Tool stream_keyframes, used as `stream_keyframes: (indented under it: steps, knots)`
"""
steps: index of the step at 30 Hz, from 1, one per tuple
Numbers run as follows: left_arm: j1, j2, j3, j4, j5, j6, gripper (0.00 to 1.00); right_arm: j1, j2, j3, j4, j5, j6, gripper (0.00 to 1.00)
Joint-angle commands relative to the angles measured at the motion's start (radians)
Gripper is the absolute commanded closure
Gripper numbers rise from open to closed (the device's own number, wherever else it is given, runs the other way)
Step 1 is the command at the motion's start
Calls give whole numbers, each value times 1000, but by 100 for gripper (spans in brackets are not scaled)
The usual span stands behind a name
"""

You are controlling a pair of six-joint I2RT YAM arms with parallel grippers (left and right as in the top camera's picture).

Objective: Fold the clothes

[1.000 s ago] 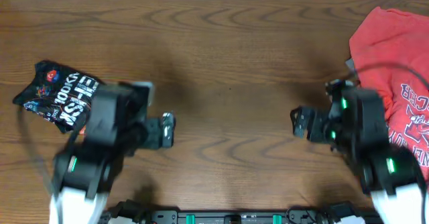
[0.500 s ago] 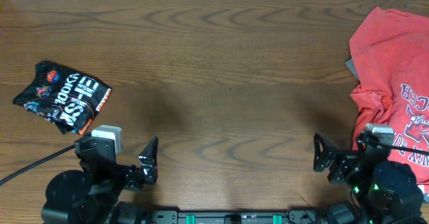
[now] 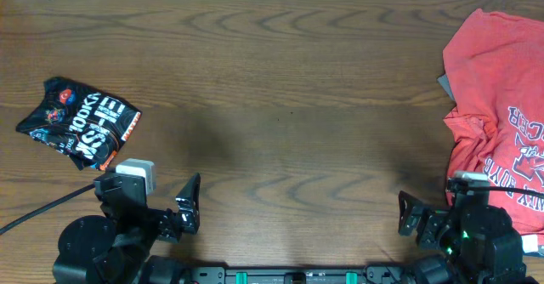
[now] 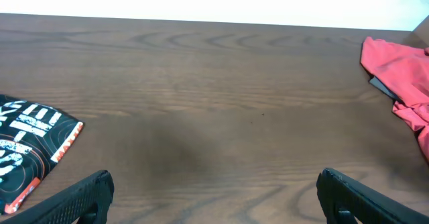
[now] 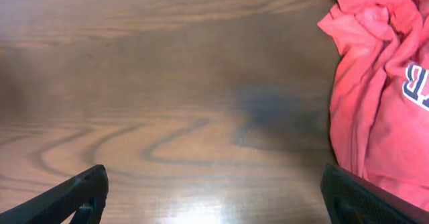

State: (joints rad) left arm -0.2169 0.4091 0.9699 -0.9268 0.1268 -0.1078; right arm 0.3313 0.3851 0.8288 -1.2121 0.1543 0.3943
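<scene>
your left gripper sits spread wide and empty at the near edge of the desk, with its two fingertips showing at the lower corners of the left wrist view. your right gripper is spread just as wide, grasping nothing, low at the near right. the black jersey, with white lettering and an orange trim, lies as a compact crumpled bundle at the desk's left side, well apart from both grippers. the red t-shirt lies rumpled along the right edge, just beside the right gripper's outer finger; you cannot tell whether they touch.
</scene>
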Motion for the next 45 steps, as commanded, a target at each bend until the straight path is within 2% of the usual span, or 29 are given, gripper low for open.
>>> stream_keyframes:
  steps: [1, 7, 11, 15, 20, 31, 37, 45]
  knots:
    - [2, -2, -10, 0, -8, -5, 2, 8, -1, -5, -11, 14, 13, 1]
    - [2, -2, -10, 0, -8, -5, 2, -58, -69, -18, 11, 34, 0, 1]
    - [2, -2, -10, 0, -8, -5, 2, -130, -134, -70, 110, 14, -101, 1]
    - [2, -2, -10, 0, -8, -5, 2, -195, -244, -186, 269, -40, -254, 1]
    - [2, -2, -10, 0, -8, -5, 2, -230, -383, -364, 475, -39, -324, 1]
    - [2, -2, -10, 0, -8, -5, 2, -241, -380, -679, 1050, -38, -394, 1]
    - [2, -2, -10, 0, -8, -5, 2, -260, -380, -820, 1257, -37, -396, 1]
    - [2, -2, -10, 0, -8, -5, 2, -272, -380, -824, 1140, -108, -425, 1]
